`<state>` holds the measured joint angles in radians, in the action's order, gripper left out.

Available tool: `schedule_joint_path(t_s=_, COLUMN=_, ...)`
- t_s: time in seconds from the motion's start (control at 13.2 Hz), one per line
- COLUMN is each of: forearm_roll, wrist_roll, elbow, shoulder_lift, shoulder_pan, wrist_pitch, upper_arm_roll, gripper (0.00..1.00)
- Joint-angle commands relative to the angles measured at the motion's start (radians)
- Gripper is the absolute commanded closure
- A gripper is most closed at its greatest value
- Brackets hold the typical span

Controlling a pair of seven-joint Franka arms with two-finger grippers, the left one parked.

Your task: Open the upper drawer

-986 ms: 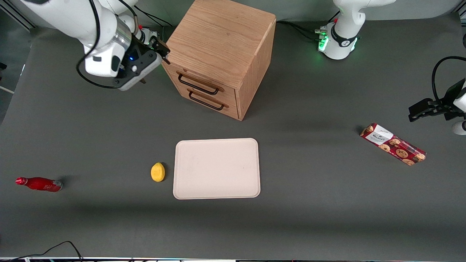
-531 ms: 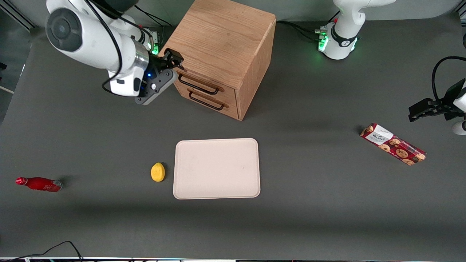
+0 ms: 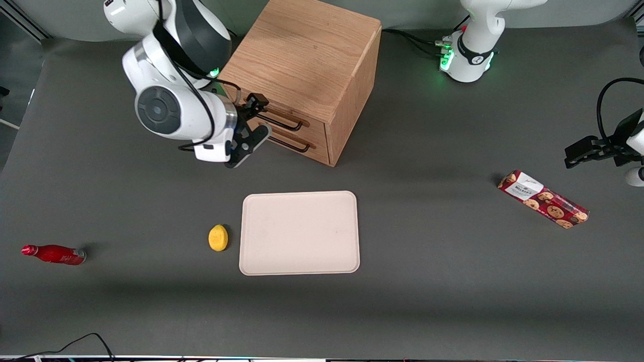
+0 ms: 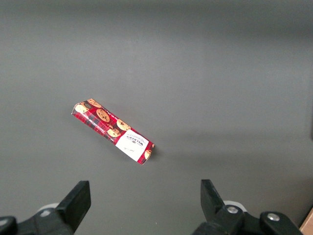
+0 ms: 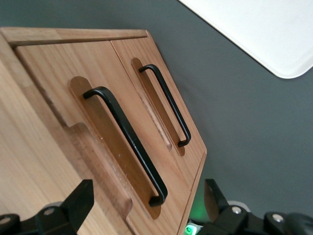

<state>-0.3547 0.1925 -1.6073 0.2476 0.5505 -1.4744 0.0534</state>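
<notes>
The claw [image 3: 255,116] hangs in front of the oak cabinet [image 3: 307,60], its two fingers [image 5: 78,203] spread wide and holding nothing, just clear of the upper drawer [image 5: 93,147] and its black bar handle [image 5: 128,142]. That drawer looks shut, flush with the drawer below [image 5: 164,105], though the seam is hard to read. Nearer the front camera the grey counter [image 3: 427,281] lies open up to the cream tray [image 3: 300,233] and the yellow lemon [image 3: 218,238] beside it.
</notes>
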Motion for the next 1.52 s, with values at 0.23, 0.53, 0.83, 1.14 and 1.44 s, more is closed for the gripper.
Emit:
schedule_joint_path(t_s=0.23, forearm_roll=-0.026, wrist_roll=0.031, elbow=-0.011, shoulder_lift=0.061, shoulder_pan=-0.003, wrist_pitch=-0.024, upper_arm_roll=-0.023, gripper=0.0)
schedule_joint_path(t_s=0.53, forearm_roll=-0.026, wrist_roll=0.071, elbow=-0.075, shoulder_lift=0.059, shoulder_pan=-0.007, wrist_pitch=-0.099, upper_arm_roll=-0.046, gripper=0.0)
schedule_joint_path(t_s=0.83, forearm_roll=-0.026, wrist_roll=0.116, elbow=-0.109, shoulder_lift=0.059, shoulder_pan=-0.015, wrist_pitch=-0.113, upper_arm_roll=-0.047, gripper=0.0)
schedule_joint_path(t_s=1.14, forearm_roll=-0.027, wrist_roll=0.117, elbow=-0.128, shoulder_lift=0.056, shoulder_pan=-0.041, wrist_pitch=-0.116, upper_arm_roll=-0.09, gripper=0.0)
schedule_joint_path(t_s=1.44, forearm_roll=-0.021, wrist_roll=0.168, elbow=-0.141, shoulder_lift=0.073, shoulder_pan=-0.05, wrist_pitch=-0.147, upper_arm_roll=-0.09, gripper=0.0)
